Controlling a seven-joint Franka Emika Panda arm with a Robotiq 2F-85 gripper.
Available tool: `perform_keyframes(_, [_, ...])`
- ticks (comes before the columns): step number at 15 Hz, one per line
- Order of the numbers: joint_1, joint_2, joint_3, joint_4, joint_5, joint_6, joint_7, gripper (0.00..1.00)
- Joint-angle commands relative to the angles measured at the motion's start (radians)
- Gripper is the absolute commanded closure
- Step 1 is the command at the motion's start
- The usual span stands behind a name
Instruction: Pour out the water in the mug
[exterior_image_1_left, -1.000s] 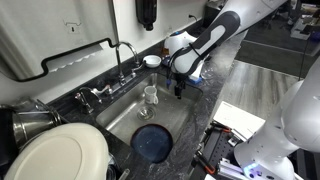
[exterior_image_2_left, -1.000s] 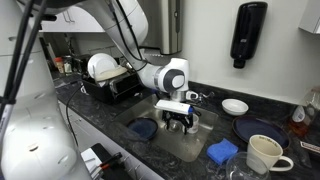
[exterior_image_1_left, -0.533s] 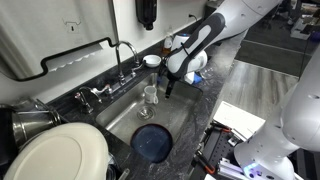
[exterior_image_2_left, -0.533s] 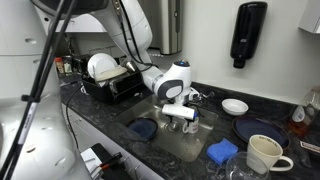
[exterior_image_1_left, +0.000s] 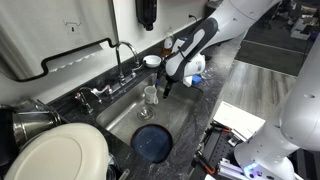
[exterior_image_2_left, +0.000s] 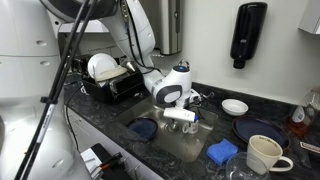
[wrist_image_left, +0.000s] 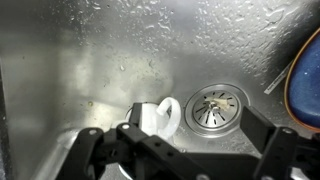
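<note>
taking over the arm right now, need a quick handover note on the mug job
Gripper: open, holding nothing, still high over the sink floor, above the mug; the wrist view shows its fingers spread wide.
The mug: upright on the sink floor, close to the drain. A dark plate also lies in the sink.
Done: part of the approach only.
Left: go down, close on the mug, lift, tip it over the drain. Water level cannot be told.

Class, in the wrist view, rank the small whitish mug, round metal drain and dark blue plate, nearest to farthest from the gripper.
1. Small whitish mug, just ahead of the gripper.
2. Round metal drain, beside the mug.
3. Dark blue plate, far right edge.
</note>
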Motion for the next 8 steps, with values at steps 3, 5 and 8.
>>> perform_keyframes(3, [-0.052,0.015,0.088,-0.006,0.167,0.121,-0.073,0.00])
perform_keyframes(5, [-0.185,0.034,0.270,0.034,0.350,0.184,-0.142,0.00])
perform_keyframes(8, [-0.336,0.071,0.494,0.111,0.615,0.246,-0.266,0.00])
